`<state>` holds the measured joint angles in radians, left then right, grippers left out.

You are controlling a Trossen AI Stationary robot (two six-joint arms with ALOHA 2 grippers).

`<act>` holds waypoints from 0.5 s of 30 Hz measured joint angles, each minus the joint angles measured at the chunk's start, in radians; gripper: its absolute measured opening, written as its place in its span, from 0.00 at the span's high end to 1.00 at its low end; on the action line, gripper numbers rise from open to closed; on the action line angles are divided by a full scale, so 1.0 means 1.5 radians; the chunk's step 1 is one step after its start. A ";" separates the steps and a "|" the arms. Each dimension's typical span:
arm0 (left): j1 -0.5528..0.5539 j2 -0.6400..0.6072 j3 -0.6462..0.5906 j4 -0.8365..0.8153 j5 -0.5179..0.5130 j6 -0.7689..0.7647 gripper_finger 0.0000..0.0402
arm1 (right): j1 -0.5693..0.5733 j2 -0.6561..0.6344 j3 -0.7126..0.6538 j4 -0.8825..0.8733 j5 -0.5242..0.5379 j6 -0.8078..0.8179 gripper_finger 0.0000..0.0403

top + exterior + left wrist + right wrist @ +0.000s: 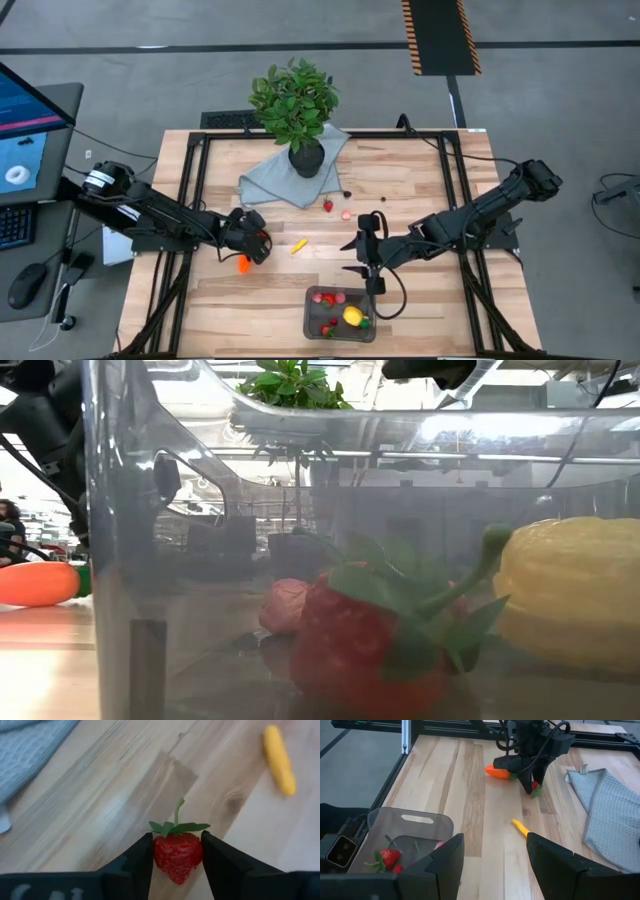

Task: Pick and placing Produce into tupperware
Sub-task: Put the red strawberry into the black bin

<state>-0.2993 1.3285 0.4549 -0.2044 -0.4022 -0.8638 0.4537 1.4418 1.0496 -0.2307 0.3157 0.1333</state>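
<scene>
My left gripper [258, 243] is at the table's left-middle, shut on a red strawberry [177, 857] with green leaves. An orange carrot [243, 264] lies just beside it toward the near edge, and a yellow banana [299, 246] lies to its right. Another strawberry [327, 206] and a pink berry [347, 213] lie near the cloth. The clear tupperware [340, 312] stands near the front edge holding strawberries [365, 650] and a lemon [570, 600]. My right gripper [362, 258] hangs open just beyond the tub's far side, holding nothing. My left gripper pinches the strawberry's two sides [159, 854] between its two fingers [142, 857], with leaves and stem sticking out beyond the tips. The fingers slant down from the table's left. In the right wrist view the berry [535, 787] sits low at the tabletop; whether it rests there I cannot tell.
A leafy plant in a black pot [295, 105] stands on a blue-grey cloth [290, 175] at the far middle. Black frame rails [190, 200] run along the table's left and right sides. Bare wood lies between the banana and the tub.
</scene>
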 joint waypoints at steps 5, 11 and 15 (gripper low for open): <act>0.008 0.000 0.000 0.056 -0.014 0.029 0.68 | -0.009 0.000 0.000 -0.006 0.000 0.000 0.40; 0.025 0.000 0.001 0.161 0.025 0.072 0.66 | -0.025 0.000 0.000 -0.016 0.000 -0.001 0.41; 0.027 0.000 0.001 0.260 0.061 0.094 0.66 | -0.038 0.000 0.000 -0.021 0.000 -0.001 0.41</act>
<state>-0.2588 1.3285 0.4564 0.1855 -0.3108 -0.7224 0.3972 1.4418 1.0496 -0.2618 0.3157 0.1322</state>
